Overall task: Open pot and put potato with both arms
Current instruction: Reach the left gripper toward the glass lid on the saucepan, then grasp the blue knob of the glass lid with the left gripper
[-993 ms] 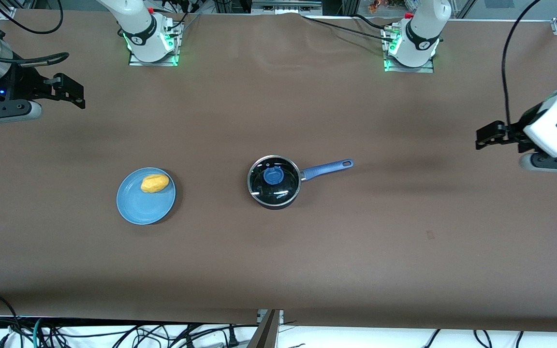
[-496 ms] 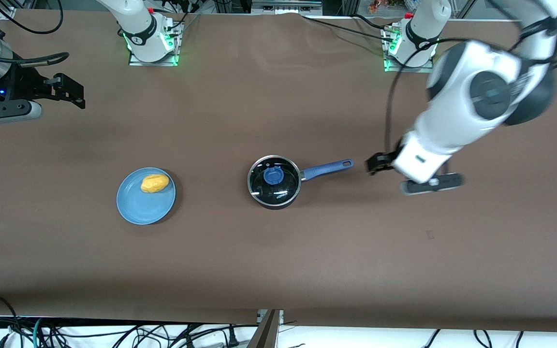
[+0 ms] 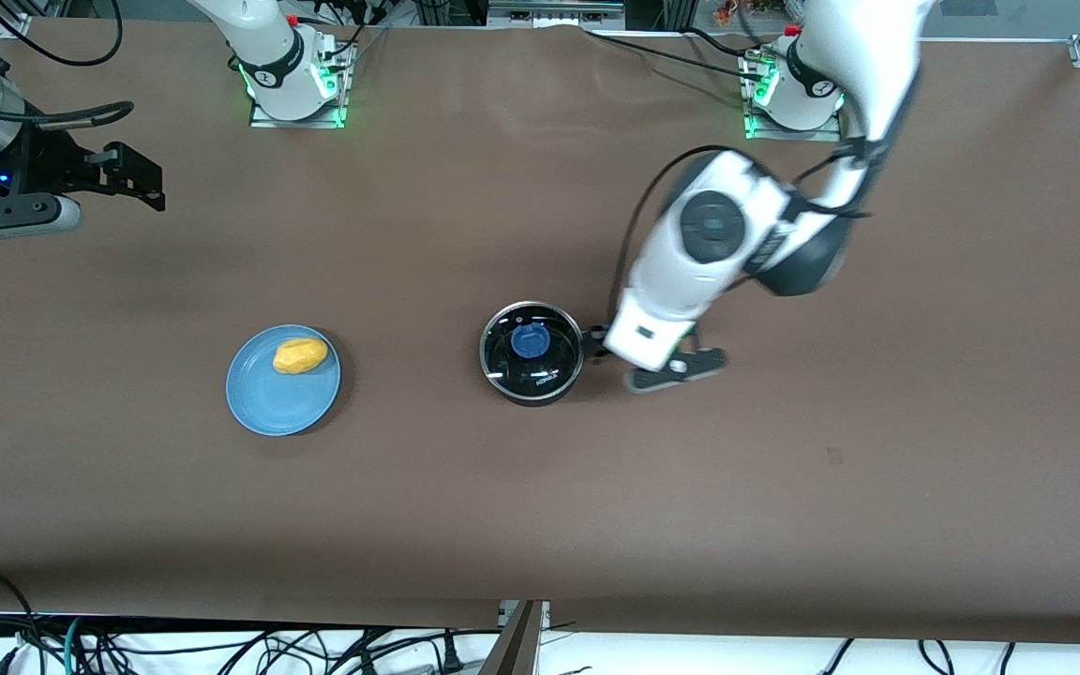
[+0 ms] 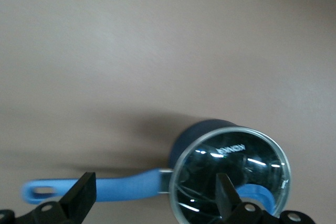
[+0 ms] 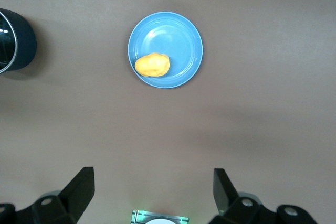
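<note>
Front view: left gripper [image 3: 596, 339], fingers [image 4: 81, 195] spread, over the lidded pot's [image 3: 532, 353] handle; right gripper [image 3: 132, 178], fingers spread, waits; potato [image 3: 300, 355] on plate [image 3: 268, 405].

My front camera sits high, facing both bases across the whole table [image 3: 540, 525]. My left wrist camera looks down from close above the pot [image 4: 229, 174], sharing it with the front view [image 3: 532, 352]. My right wrist camera looks straight down from higher, sharing the plate [image 5: 178, 35] and the pot's edge.
</note>
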### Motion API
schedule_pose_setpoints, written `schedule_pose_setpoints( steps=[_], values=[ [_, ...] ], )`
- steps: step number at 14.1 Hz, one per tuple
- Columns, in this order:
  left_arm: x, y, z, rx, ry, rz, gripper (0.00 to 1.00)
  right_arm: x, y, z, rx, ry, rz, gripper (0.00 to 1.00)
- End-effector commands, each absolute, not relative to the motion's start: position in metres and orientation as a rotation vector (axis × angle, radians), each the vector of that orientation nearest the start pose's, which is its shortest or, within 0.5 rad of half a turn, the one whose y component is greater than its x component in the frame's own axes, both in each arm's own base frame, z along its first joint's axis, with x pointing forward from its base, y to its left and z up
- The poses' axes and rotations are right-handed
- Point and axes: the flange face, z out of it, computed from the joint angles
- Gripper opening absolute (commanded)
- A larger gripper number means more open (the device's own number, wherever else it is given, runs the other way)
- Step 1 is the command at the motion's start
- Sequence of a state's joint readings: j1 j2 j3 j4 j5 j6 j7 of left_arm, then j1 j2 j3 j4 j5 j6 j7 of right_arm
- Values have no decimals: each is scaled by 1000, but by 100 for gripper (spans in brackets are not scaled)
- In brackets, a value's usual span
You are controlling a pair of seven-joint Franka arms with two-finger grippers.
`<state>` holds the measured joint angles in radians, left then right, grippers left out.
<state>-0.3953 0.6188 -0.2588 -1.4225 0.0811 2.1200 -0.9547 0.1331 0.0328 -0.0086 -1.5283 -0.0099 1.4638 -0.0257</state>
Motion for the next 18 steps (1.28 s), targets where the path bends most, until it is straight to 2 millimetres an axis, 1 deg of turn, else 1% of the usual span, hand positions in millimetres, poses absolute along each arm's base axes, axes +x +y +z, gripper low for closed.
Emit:
schedule_pose_setpoints(
  steps=[1,2,3,4,6,8,11,13,15,16,17,18],
  values=[
    [598,-456,345,-3198,-555,-92,100,550,68,622,-3153,-247,144,100],
    [590,-468,341,-3198,-539,-89,100,550,67,622,-3153,-245,146,100],
    [585,-475,335,-3189,-522,-89,100,550,66,621,-3153,-243,149,100],
    [576,-489,327,-3180,-503,-92,100,551,66,621,-3153,-243,151,100],
    [569,-509,315,-3153,-548,-120,100,551,66,621,-3153,-243,151,100],
    [566,-521,303,-3144,-568,-125,100,550,66,620,-3153,-240,159,100],
    [565,-524,301,-3142,-565,-123,100,552,60,617,-3153,-228,166,100],
    [559,-528,298,-3138,-549,-113,100,553,60,616,-3153,-228,169,100],
    [558,-528,293,-3131,-544,-106,100,553,59,617,-3154,-218,164,100],
    [558,-528,292,-3130,-545,-107,89,553,62,616,-3154,-226,168,100],
    [558,-528,292,-3130,-543,-104,80,553,63,616,-3155,-230,168,100],
    [557,-528,291,-3129,-543,-103,77,553,63,616,-3155,-231,166,100]
  ],
)
